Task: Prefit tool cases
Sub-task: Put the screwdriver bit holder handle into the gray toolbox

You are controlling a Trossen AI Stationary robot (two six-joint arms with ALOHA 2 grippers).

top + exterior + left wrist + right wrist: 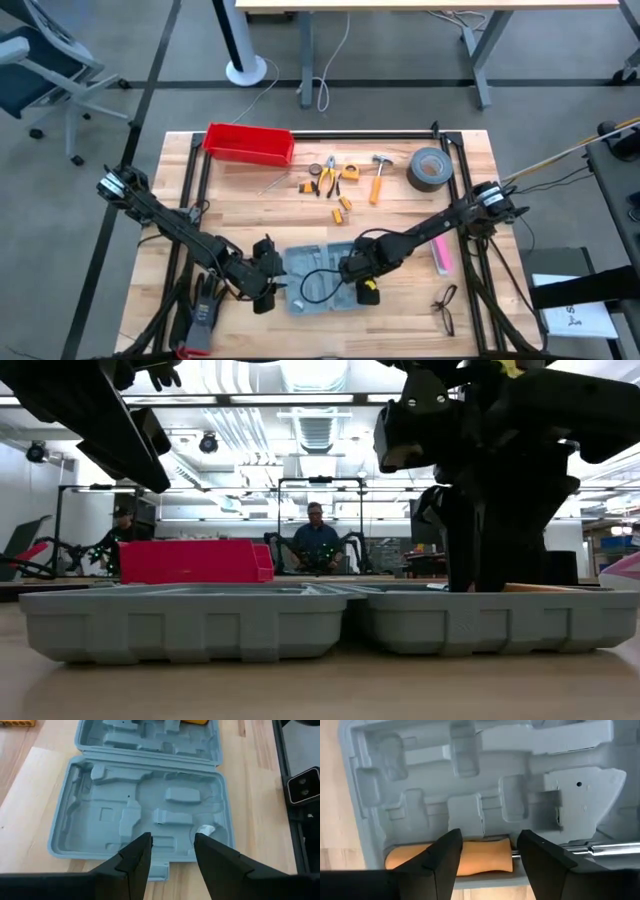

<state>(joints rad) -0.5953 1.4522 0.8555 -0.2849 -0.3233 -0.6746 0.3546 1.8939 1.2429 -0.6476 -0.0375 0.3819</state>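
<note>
Over open tool case [318, 275], right gripper [487, 851] jaws part open, empty

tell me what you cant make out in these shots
- Tool case, high view: its right half is hidden under the right gripper.
- Orange-handled tool, right wrist view: its head is cut off by the edge.
- Smallest yellow bits beyond the case, high view: too small to name.

Grey floor [120, 40] surrounds the wooden table [250, 200]; an office chair [40, 60] and desk legs [480, 60] stand beyond. Ceiling strip lights [320, 400] glow overhead.
</note>
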